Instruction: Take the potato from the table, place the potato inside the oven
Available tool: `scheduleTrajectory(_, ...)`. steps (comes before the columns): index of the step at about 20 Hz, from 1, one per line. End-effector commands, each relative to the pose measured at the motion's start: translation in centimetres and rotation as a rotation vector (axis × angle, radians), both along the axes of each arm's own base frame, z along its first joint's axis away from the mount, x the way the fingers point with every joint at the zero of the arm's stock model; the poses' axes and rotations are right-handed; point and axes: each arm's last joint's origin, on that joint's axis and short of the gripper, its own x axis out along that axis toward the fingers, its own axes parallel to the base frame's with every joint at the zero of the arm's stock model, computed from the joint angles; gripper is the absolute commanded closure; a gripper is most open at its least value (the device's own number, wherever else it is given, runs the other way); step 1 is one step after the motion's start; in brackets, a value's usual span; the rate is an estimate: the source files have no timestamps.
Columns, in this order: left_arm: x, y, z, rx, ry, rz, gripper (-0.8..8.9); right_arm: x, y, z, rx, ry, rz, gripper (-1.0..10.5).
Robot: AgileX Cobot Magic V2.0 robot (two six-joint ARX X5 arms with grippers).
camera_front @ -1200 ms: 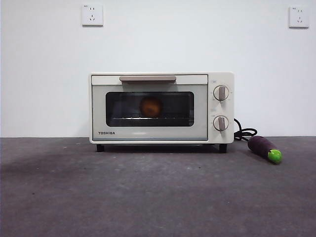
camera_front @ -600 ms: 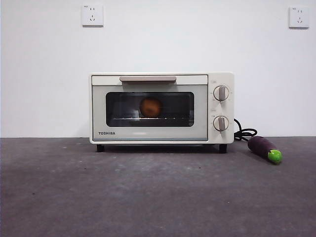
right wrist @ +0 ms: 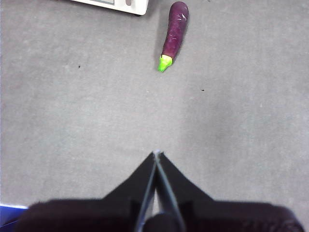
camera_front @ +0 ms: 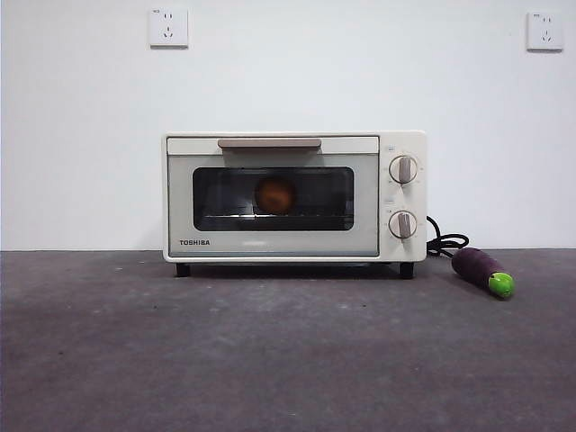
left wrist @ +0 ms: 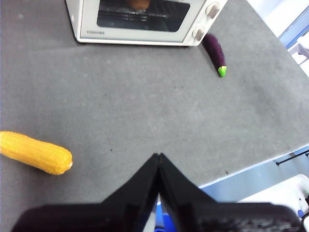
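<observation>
Fingers of the left gripper (left wrist: 158, 157) pressed together, holding nothing, raised over the counter (left wrist: 145, 111). Corn cob (left wrist: 35, 152) lies on the counter near them, off to one side. Well ahead of them stands the oven (camera_front: 294, 197), door closed; the potato (camera_front: 275, 194) sits inside on the wire rack, seen through the glass. Eggplant (camera_front: 482, 272) lies just beside the oven's knob end. Fingers of the right gripper (right wrist: 156, 154) likewise closed and empty, eggplant ahead of them.
</observation>
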Motion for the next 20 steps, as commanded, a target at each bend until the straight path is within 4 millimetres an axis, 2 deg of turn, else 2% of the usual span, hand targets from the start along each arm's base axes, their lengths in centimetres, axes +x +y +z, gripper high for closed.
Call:
scheduleTrajectory(1,1.5,0.0,-0.1,0.012,0.040,-0.009,8.18,-0.1,-0.1,-0.3,-0.017,0.015,-0.008,9.5)
scheduleTrajectory(4,3.1,-0.1,-0.1,0.033,0.061,-0.019,8.18,-0.1,-0.1,-0.3,-0.017,0.015,-0.008,9.5)
scheduleTrajectory(8,4.5,0.0,0.8,0.149,-0.156,-0.053,8.18,-0.1,-0.1,-0.3,-0.017,0.015,-0.008,9.5)
scheduleTrajectory(10,5.7,0.0,0.1,0.233,-0.293,-0.096,8.18,-0.1,-0.1,-0.3,-0.017,0.015,-0.008,9.5)
scheduleTrajectory(13,7.3,0.0,-3.3,0.263,-0.491,-0.087,8.18,-0.1,-0.1,-0.3,-0.017,0.015,-0.008,9.5)
scheduleTrajectory(17,7.7,0.1,-10.8,0.266,-0.652,-0.041,8.18,-0.1,-0.1,-0.3,-0.018,0.016,-0.008,9.5)
scheduleTrajectory(20,7.7,0.8,-15.9,0.221,-0.653,0.173,8.18,-0.1,-0.1,-0.3,-0.018,0.015,-0.008,9.5)
